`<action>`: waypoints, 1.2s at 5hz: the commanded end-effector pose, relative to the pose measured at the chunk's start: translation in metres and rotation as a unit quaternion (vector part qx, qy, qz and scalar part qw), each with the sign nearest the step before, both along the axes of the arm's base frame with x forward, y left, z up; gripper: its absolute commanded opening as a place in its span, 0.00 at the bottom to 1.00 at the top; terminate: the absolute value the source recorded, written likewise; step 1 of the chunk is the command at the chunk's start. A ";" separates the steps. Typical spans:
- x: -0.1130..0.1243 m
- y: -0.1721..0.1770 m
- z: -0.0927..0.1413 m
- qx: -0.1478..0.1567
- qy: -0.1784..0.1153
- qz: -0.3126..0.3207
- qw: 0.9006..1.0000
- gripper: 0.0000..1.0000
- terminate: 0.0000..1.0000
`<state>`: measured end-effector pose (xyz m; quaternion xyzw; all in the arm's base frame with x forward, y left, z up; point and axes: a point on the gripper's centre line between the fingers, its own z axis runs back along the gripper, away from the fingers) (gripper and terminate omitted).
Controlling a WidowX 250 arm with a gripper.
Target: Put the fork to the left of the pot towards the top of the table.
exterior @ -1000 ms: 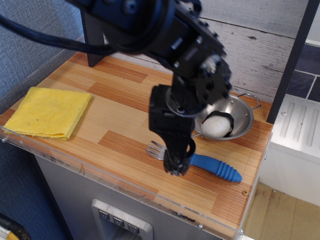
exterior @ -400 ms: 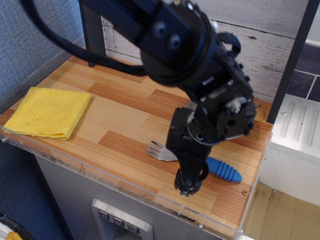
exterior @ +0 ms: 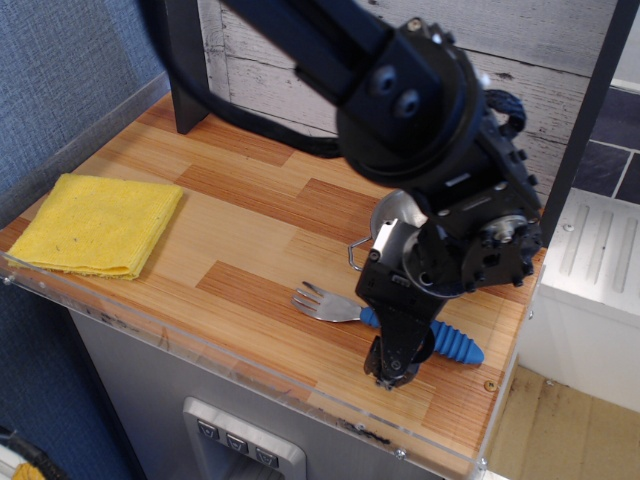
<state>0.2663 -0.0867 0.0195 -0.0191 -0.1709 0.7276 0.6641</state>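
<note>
The fork (exterior: pixel 450 344) lies flat on the table (exterior: pixel 240 230) near the front right, silver head (exterior: pixel 322 302) pointing left, blue ribbed handle pointing right. My gripper (exterior: pixel 390 373) hangs over the middle of the handle, fingertips low at the table surface just in front of the fork. Whether the jaws are open or shut does not show. The pot (exterior: pixel 385 215) is mostly hidden behind my arm; only a slice of its steel rim and one wire handle (exterior: pixel 358 255) show. The ball inside it is hidden.
A folded yellow cloth (exterior: pixel 100 224) lies at the table's left front. A black post (exterior: pixel 185 60) stands at the back left. The clear acrylic edge (exterior: pixel 250 372) runs along the front. A white plank wall is behind.
My arm has swung to the right and forward, now covering most of the pot. The gripper has shifted right along the fork's handle. The fork has not moved.
</note>
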 end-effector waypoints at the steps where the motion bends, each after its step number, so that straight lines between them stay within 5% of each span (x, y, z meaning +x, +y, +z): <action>1: 0.013 0.005 0.006 -0.005 -0.004 0.001 1.000 1.00 0.00; 2: 0.019 0.007 0.004 -0.013 0.007 0.013 1.000 1.00 0.00; 3: 0.018 0.010 0.004 -0.023 0.013 0.051 0.998 0.00 0.00; 6: 0.010 0.008 0.010 -0.024 0.013 0.059 0.998 0.00 0.00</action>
